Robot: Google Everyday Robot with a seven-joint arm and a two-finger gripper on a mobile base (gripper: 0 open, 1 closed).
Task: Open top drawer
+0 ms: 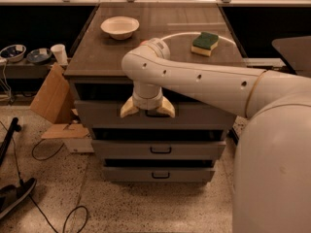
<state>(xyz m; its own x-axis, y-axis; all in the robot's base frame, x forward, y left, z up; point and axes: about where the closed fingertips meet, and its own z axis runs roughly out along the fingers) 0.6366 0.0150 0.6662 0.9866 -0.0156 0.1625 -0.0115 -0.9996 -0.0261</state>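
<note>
Speckled floor (pixel 58 188), dark cabinet (pixel 165 21) in the middle. Gripper (pixel 147 109) spread at the front of the top drawer (pixel 204 115), fingertips either side of the small dark handle (pixel 156 113) — not yet clamped. Best to close squarely on the bar, then pull straight back, level, without twisting. Further out, bowl (pixel 119 26) and sponge (pixel 205 41) on top. No readable writing or labels anywhere.
</note>
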